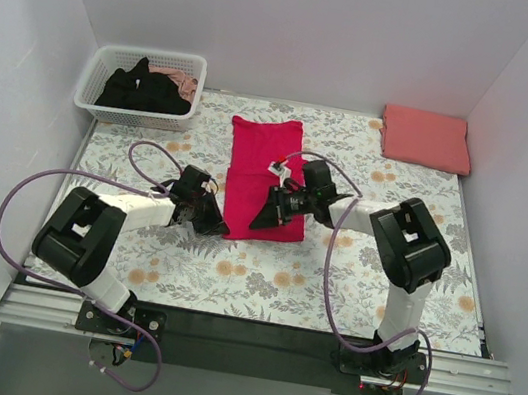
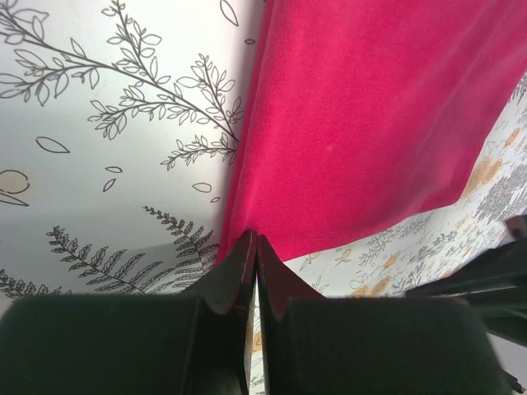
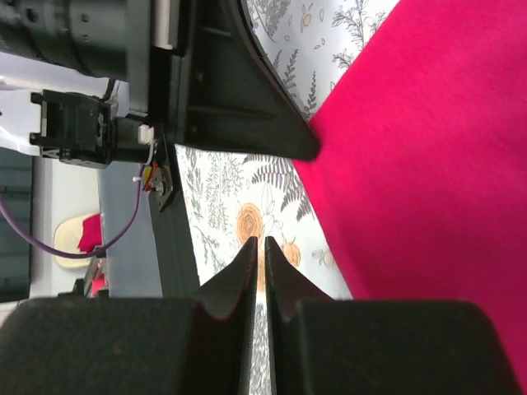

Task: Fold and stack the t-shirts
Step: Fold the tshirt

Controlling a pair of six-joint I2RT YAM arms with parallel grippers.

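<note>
A crimson t-shirt [image 1: 262, 162] lies as a long folded strip in the middle of the table. My left gripper [image 1: 222, 229] is shut, its tips [image 2: 254, 240] touching the shirt's near left corner [image 2: 362, 123]; whether they pinch any fabric does not show. My right gripper [image 1: 258, 223] hangs over the shirt's near end. Its jaws [image 3: 257, 243] are shut to a thin slit with nothing between them, above the fabric inside the shirt's edge [image 3: 428, 164]. A folded salmon-pink t-shirt [image 1: 426, 138] lies at the back right. A black t-shirt [image 1: 143, 92] fills the basket.
The white lattice basket [image 1: 91, 96] stands at the back left, with a bit of pink fabric [image 1: 177, 77] behind the black shirt. A floral-print cloth [image 1: 353, 273] covers the table. White walls close in the left, back and right. Purple cables loop beside both arms.
</note>
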